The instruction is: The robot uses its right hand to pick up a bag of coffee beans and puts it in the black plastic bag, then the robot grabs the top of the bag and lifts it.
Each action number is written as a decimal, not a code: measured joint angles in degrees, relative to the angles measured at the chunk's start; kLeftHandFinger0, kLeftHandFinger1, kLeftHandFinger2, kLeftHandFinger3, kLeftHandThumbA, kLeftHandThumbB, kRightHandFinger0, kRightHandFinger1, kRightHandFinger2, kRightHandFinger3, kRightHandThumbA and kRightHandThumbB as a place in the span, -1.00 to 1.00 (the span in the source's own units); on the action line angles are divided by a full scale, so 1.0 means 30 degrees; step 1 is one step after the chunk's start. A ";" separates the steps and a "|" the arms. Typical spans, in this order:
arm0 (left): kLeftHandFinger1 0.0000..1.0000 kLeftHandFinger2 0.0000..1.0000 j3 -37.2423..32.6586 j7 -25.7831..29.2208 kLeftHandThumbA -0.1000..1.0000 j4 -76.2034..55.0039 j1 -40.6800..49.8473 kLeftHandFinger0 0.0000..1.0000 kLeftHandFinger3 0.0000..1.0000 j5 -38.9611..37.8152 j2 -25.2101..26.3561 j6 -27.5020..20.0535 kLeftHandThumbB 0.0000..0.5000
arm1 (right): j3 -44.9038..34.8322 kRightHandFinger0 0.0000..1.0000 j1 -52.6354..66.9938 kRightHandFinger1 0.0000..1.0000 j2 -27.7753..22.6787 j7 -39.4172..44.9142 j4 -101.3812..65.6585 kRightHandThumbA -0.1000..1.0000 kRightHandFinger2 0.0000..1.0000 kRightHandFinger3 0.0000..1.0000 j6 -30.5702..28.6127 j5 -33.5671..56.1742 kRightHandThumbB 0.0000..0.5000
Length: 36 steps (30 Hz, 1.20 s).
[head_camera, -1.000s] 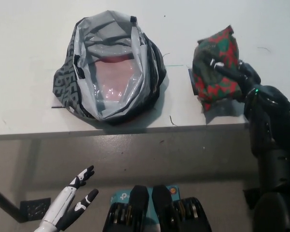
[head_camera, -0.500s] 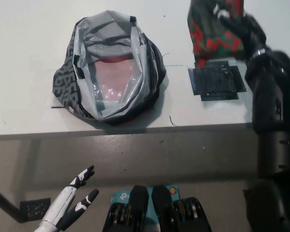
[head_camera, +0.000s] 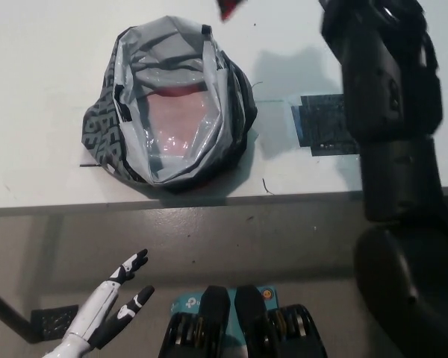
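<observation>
The black plastic bag [head_camera: 168,112] lies open on the white table [head_camera: 37,89], its silvery lining and something reddish showing inside. Only a red corner of the coffee bean bag [head_camera: 228,8] pokes in at the top edge, up in the air to the right of and beyond the bag's mouth. It casts a shadow on the table. My black right arm [head_camera: 392,112] rises along the right side and leaves the picture at the top, so its hand is hidden. My white left hand [head_camera: 112,309] rests low at the lower left, below the table, fingers apart and holding nothing.
A black square patch [head_camera: 325,123] lies on the table where the coffee bag stood, partly behind my right arm. The table's front edge [head_camera: 209,200] runs across the middle, with grey floor below it.
My right arm has risen and swung left, carrying the coffee bag off the black patch and nearly out of the top of the picture. The left hand has barely moved.
</observation>
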 measured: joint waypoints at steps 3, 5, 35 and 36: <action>1.00 1.00 -0.0011 -0.0008 0.92 -0.0020 -0.0148 1.00 1.00 0.0130 0.0035 0.0000 -0.33 | 0.0484 -1.00 -0.0670 -0.31 0.0271 -0.0061 0.0757 -1.00 0.51 0.83 -0.0003 -0.0122 -0.43; 1.00 1.00 -0.0021 -0.0033 0.91 -0.0048 -0.0199 1.00 1.00 0.0201 0.0049 0.0003 -0.38 | 0.0779 -1.00 -0.0900 -0.36 0.0423 -0.0109 0.1192 -1.00 0.40 0.31 -0.0004 -0.0261 -0.43; 1.00 1.00 -0.0039 -0.0924 0.86 -0.0106 -0.0864 1.00 1.00 0.0485 0.0137 0.0269 -0.33 | 0.5454 -1.00 -0.0482 -0.43 0.0822 -0.0576 0.8959 -1.00 0.32 -0.37 -0.3070 -0.4891 -0.39; 1.00 1.00 -0.0039 -0.0947 0.87 -0.0106 -0.0864 1.00 1.00 0.0485 0.0138 0.0267 -0.30 | 0.5502 -1.00 -0.0393 -0.38 0.0840 -0.0572 0.8938 -1.00 0.36 -0.21 -0.3082 -0.4949 -0.38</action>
